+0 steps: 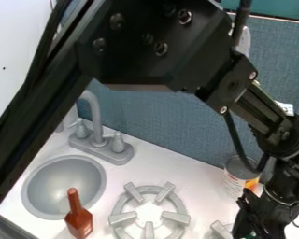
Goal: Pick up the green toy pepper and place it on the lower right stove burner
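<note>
Conceivably, the black plastic pincer (259, 219), wide or narrow I cannot tell, could topple the grey, white-labelled cylindrical can (234, 181) near it on the smooth white bench (192, 170) by swinging sideways

Black robot arm (145, 44), bent over the work surface. One long segment slants from the lower left up to the top; a broad block studded with round bolts (185, 17) spans the upper middle. From it the forearm (258, 109) slopes down rightward to the rounded wrist (283, 135). Below, the black gripper (258, 219) hangs at the lower right. A dark cable (238, 142) loops beneath the forearm.
</note>
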